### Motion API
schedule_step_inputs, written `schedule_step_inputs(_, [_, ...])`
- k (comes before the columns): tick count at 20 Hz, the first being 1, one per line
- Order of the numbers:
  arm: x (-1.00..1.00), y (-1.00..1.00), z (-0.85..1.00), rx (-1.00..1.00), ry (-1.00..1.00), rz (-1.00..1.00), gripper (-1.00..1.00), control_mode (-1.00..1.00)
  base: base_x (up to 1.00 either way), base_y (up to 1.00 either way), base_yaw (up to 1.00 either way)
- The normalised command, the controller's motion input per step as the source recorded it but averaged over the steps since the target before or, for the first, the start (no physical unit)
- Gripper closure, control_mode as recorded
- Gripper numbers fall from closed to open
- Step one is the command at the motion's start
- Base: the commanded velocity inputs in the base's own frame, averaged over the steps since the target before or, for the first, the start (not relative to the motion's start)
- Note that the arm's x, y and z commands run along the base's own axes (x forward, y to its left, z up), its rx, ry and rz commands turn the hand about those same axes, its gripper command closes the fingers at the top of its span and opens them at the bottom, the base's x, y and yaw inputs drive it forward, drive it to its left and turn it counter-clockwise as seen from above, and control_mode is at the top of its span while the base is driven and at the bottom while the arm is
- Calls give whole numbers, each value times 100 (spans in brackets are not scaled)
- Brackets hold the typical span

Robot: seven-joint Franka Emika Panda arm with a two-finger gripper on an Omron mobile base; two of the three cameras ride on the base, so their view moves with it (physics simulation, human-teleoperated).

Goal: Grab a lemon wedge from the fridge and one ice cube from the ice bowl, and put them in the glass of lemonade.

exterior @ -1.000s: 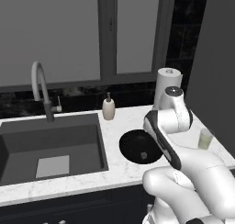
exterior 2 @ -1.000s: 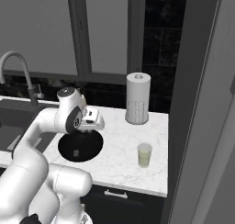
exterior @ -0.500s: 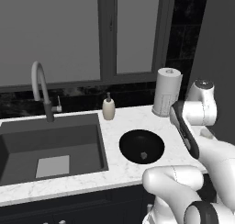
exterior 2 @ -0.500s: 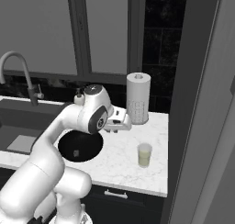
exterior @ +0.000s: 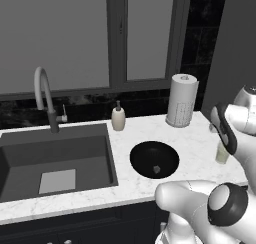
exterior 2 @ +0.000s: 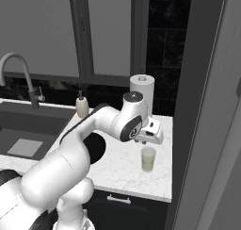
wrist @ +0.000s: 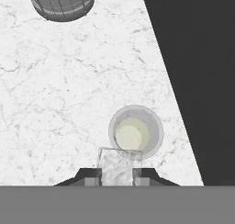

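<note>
Swung over from the bowl [exterior: 154,159] toward the fridge side, the arm now carries one ice cube [wrist: 117,166], pinched between the nearly closed tips of the end effector [wrist: 117,175]. One glass [wrist: 136,132] stands on the surface [wrist: 55,94] just at 12 o'clock of the cube in the hand view, almost beneath it. One cube remains in the bowl; one paper-towel roll [exterior 2: 141,93] stands behind.
</note>
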Motion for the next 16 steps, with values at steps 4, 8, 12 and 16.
schedule_step_inputs(4, [-2,-30,0,8,2,0,100,-100,0,0,0])
schedule_step_inputs(8, [0,-5,-4,0,0,-1,100,-100,0,0,0])
schedule_step_inputs(12, [0,-1,-8,0,0,-1,100,-100,0,0,0])
schedule_step_inputs(16, [0,0,-8,0,0,-1,100,-100,0,0,0])
